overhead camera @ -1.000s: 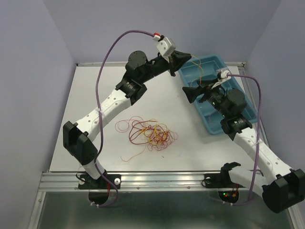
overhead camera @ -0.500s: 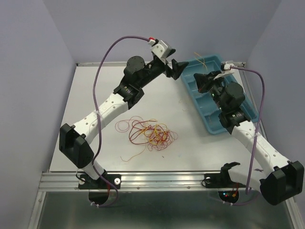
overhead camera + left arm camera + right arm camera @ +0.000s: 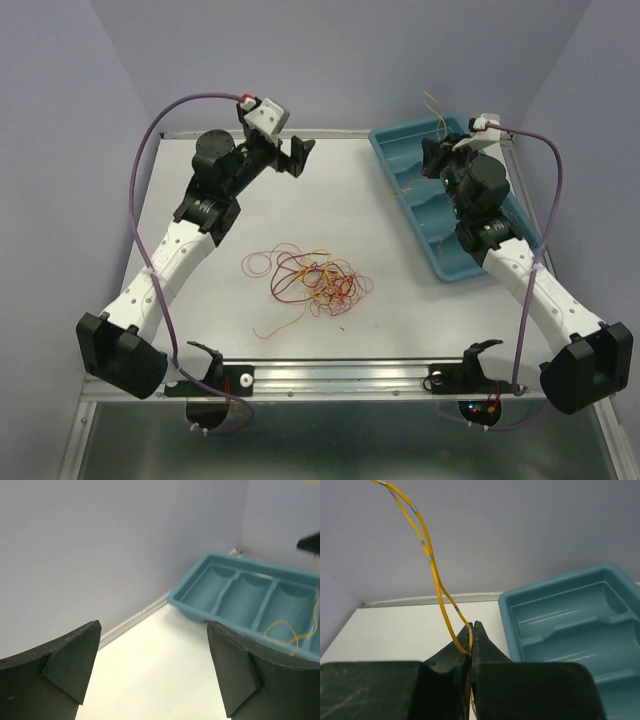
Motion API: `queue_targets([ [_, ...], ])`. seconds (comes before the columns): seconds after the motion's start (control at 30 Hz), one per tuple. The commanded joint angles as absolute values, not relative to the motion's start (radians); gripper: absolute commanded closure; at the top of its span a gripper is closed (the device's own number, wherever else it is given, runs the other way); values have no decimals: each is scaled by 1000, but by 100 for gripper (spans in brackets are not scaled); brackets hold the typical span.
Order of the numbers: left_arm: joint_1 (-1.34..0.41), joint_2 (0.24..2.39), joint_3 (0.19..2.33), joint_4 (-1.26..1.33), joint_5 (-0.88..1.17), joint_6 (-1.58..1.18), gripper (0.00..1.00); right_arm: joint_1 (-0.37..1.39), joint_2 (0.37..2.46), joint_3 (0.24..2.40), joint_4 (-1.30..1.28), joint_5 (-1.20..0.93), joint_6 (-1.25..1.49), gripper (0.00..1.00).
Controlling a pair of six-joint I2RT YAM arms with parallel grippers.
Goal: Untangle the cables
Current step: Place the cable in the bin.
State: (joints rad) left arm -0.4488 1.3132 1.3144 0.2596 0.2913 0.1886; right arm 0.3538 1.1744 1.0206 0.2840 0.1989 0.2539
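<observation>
The cables lie as a small red, orange and yellow tangle on the white table, in front of both arms. My right gripper hangs over the far end of the teal tray, shut on a single yellow cable that loops upward from it. In the right wrist view the yellow cable is pinched at the tips of the gripper. My left gripper hovers open and empty over the far middle of the table. Its fingers frame bare table, and the held yellow cable's tail hangs over the tray.
The tray has several compartments and sits at the far right by the back wall. Purple hoses arc above both arms. A metal rail runs along the near table edge.
The left gripper opened, let go of the strand, and swung back left away from the tray. The right gripper shut on the yellow cable and moved toward the tray's far end.
</observation>
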Motion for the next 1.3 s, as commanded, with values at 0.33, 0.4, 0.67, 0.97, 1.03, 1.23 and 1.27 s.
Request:
queue_targets([
  [0.33,-433,1037,808,394,448,301,2,229,1255,953,414,339,267,99],
  [0.4,-431,1019,793,402,440,296,2,216,1262,913,446,374,282,99],
  [0.67,-433,1017,747,433,472,290,2,189,1302,758,544,425,370,99],
  [0.97,-433,1043,730,445,459,287,4,86,1354,637,569,384,564,99],
  [1.03,-431,1042,729,448,460,285,4,42,1382,635,578,330,616,99],
  [1.23,-433,1035,719,457,462,288,4,5,1498,658,603,224,689,99],
  [1.27,-433,1037,719,457,463,290,4,5,1506,655,604,224,708,100],
])
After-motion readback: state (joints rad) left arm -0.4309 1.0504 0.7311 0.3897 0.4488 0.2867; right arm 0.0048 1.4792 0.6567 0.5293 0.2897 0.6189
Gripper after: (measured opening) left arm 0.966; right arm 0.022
